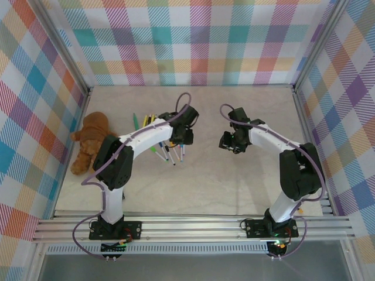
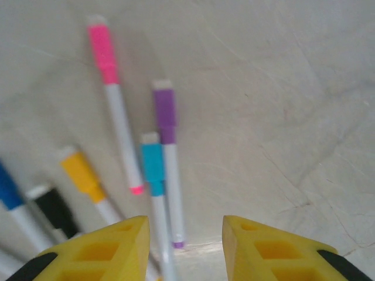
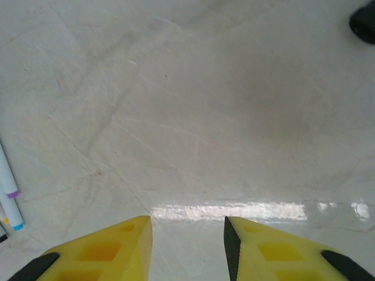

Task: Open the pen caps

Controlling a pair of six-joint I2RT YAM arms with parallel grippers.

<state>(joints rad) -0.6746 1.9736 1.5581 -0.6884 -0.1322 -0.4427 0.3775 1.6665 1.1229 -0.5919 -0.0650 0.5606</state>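
Item: pen caps (image 1: 170,149), on marker pens lying loose on the tabletop (image 3: 193,117). Location: directly beneath and ahead of the left gripper (image 2: 184,225), mostly toward its left jaw; well off to the left of the right gripper (image 3: 187,225). Condition: the pink cap (image 2: 102,52), purple cap (image 2: 164,111), cyan cap (image 2: 153,164), yellow cap (image 2: 84,175), black cap (image 2: 55,211) and blue cap (image 2: 7,187) are all seated on their barrels, with no loose cap in sight. Left gripper: jaws parted, grasping nothing, hovering above the pens. Right gripper: jaws parted, empty, over bare tabletop. Progress: judged at the start, as no visible pen is uncapped and every visible cap remains to be pulled.
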